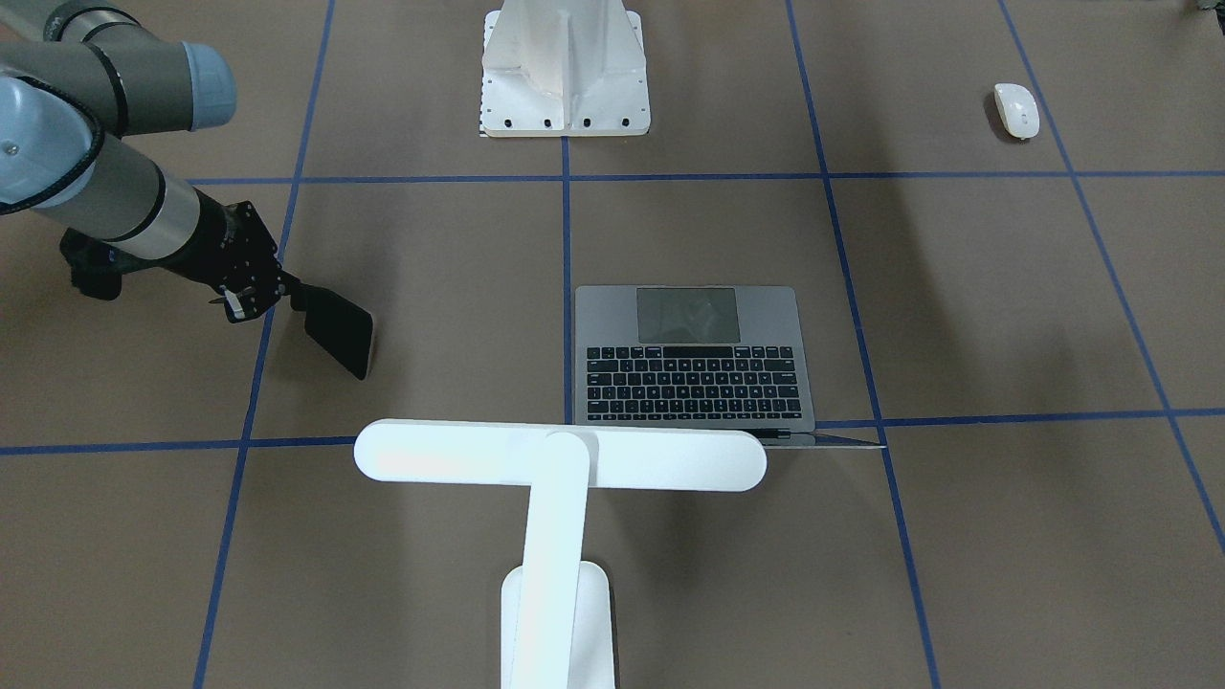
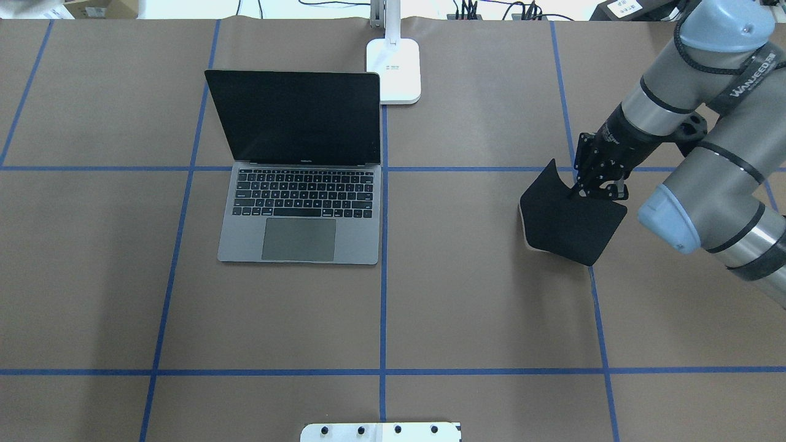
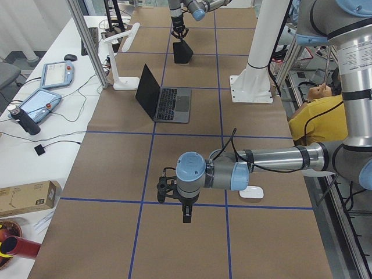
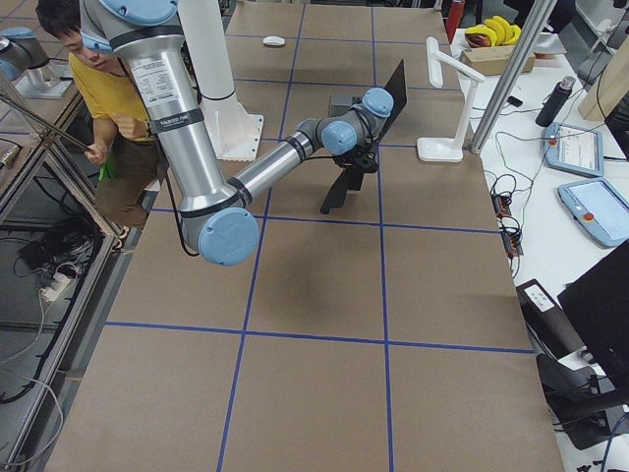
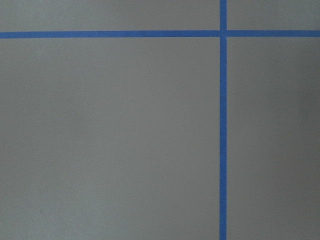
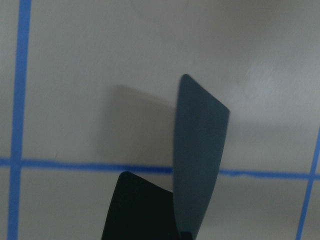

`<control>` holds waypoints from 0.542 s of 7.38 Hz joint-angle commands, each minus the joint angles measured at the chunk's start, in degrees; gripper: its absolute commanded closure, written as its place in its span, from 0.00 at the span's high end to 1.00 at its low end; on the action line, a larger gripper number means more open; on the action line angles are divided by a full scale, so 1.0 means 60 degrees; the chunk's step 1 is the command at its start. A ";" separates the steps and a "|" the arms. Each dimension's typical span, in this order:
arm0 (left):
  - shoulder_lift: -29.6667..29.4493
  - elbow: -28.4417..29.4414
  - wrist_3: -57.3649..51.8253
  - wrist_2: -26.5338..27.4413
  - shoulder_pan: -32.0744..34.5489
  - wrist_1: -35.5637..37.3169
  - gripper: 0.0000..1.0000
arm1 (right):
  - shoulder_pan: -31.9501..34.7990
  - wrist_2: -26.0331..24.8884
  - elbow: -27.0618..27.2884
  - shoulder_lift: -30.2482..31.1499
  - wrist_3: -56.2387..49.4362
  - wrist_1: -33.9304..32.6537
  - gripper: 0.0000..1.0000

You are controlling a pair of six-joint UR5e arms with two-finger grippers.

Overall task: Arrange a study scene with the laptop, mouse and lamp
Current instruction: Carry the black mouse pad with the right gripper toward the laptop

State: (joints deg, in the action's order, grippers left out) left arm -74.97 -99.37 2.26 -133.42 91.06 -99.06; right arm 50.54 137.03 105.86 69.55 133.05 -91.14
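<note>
The grey laptop (image 2: 301, 236) stands open on the brown table with its dark screen upright. Behind its right corner is the white lamp (image 1: 560, 456), whose base (image 2: 393, 67) sits by the table's far edge. The white mouse (image 1: 1016, 109) lies alone near the robot's left side. My right gripper (image 2: 580, 190) is shut on one edge of a black square pad (image 2: 568, 224), which hangs bent just above the table, right of the laptop. My left gripper (image 3: 186, 216) shows only in the exterior left view, pointing down near the mouse (image 3: 251, 192); I cannot tell its state.
A white ribbed pedestal (image 1: 565, 77) stands at the robot's edge of the table. Blue tape lines (image 2: 383, 270) grid the brown surface. A person in a yellow shirt (image 3: 317, 116) sits beside the robot's base. Tablets and cables lie on a side table (image 4: 580, 157).
</note>
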 commanded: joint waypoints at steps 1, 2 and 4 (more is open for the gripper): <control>0.0000 0.0009 0.0004 0.0000 0.0000 0.0001 1.00 | -0.0817 -0.0338 0.0971 0.0054 0.0369 0.0235 0.00; 0.0000 0.0023 0.0018 0.0000 0.0000 0.0001 1.00 | -0.1270 -0.0585 0.1338 0.0083 0.0369 0.0235 0.00; 0.0000 0.0009 0.0018 0.0000 0.0000 0.0001 1.00 | -0.2164 -0.1622 0.1357 -0.0062 0.0457 0.0177 0.00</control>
State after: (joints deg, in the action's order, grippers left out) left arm -74.97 -99.26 2.36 -133.42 91.06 -99.05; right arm 40.75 131.03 113.78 69.76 135.59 -89.83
